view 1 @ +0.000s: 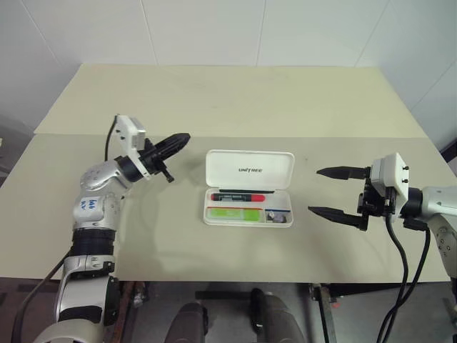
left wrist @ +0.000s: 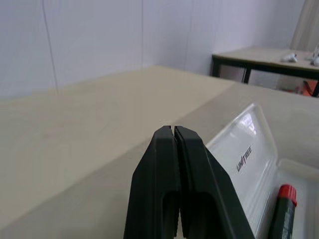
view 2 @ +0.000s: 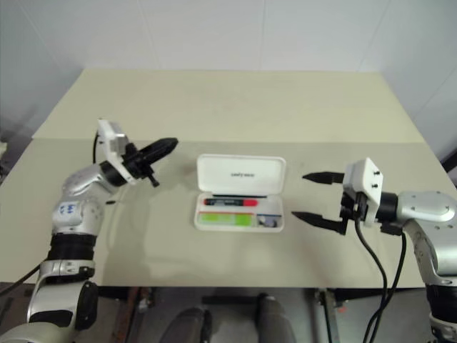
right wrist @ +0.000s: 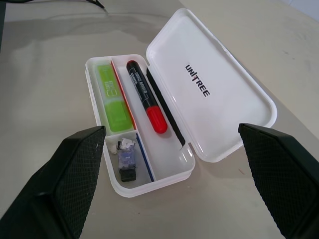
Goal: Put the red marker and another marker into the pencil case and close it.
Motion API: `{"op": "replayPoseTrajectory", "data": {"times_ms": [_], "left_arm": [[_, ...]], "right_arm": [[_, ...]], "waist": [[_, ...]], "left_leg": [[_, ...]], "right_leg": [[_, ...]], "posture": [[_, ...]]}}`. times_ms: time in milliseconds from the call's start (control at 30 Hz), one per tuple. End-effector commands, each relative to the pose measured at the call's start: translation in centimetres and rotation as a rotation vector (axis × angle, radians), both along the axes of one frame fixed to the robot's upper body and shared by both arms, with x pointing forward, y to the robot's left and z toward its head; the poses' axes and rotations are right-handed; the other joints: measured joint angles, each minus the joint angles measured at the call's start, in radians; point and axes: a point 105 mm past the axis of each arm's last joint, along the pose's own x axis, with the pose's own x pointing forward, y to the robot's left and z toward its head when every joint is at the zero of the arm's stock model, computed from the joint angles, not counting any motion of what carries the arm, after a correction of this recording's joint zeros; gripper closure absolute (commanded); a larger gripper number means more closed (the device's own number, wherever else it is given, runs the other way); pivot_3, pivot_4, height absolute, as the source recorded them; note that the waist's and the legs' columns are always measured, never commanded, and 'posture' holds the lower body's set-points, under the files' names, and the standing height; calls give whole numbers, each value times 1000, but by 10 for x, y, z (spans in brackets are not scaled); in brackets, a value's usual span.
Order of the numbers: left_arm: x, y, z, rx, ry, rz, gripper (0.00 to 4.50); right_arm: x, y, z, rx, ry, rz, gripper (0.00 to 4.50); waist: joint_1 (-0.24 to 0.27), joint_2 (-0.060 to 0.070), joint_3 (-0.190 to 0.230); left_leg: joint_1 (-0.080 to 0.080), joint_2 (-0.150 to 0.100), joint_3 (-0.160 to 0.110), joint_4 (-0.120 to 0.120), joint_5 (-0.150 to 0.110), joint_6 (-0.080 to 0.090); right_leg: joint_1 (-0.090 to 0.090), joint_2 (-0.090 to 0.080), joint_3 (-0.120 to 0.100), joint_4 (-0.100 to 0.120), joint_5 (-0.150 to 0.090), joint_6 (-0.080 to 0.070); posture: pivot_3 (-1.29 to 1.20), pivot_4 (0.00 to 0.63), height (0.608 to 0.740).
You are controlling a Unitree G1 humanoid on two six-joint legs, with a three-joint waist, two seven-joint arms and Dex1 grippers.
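The white pencil case is lying open in the middle of the beige worktop, its lid tilted back. The red marker is resting in the tray's long compartment beside the lid hinge, and the green marker is lying in the compartment next to it. The left pincer, fingers pressed together and empty, is hovering off the case's left side near the lid's corner. The right pincer, fingers spread wide and empty, is pointing at the case from its right, apart from it.
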Motion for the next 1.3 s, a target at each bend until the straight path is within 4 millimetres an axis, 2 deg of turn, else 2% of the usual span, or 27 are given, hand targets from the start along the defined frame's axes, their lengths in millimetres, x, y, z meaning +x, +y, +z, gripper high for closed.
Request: {"op": "replayPoseTrajectory", "data": {"times_ms": [33,267,433,667,900,1167,1300], "left_arm": [[10,-11,-2,60,-2,15,4485],[24,-25,-6,89,14,31,4485],[22,-38,-5,84,-1,-21,4485],[5,-50,-3,99,-43,-163,4485],[-16,-53,-6,192,-100,-314,4485],[-59,-59,-31,418,-63,-622,4485],[-65,-67,-42,490,-39,-652,4485]], "right_arm": [[-3,6,11,7,-44,11,0],[-6,13,12,19,-47,15,0],[-8,15,12,28,-49,12,0],[-7,14,10,35,-47,8,0],[-7,14,8,40,-47,8,0],[-7,12,6,45,-49,5,0],[-10,13,7,28,-51,29,0]], "waist": [[0,0,0],[-1,0,0],[1,0,0],[1,0,0],[0,0,0],[-1,0,0],[1,0,0]], "left_leg": [[0,0,0,0,0,0],[0,0,0,0,0,0],[0,0,0,0,0,0],[0,0,0,0,0,0],[0,0,0,0,0,0],[0,0,0,0,0,0],[0,0,0,0,0,0]], "right_leg": [[0,0,0,0,0,0],[0,0,0,0,0,0],[0,0,0,0,0,0],[0,0,0,-1,0,0],[0,0,0,-1,0,0],[0,0,0,-1,0,0],[0,0,1,-1,0,0]], "posture": [[0,150,740],[0,150,740],[0,150,740],[0,150,740],[0,150,740],[0,150,740],[0,150,740]]}}
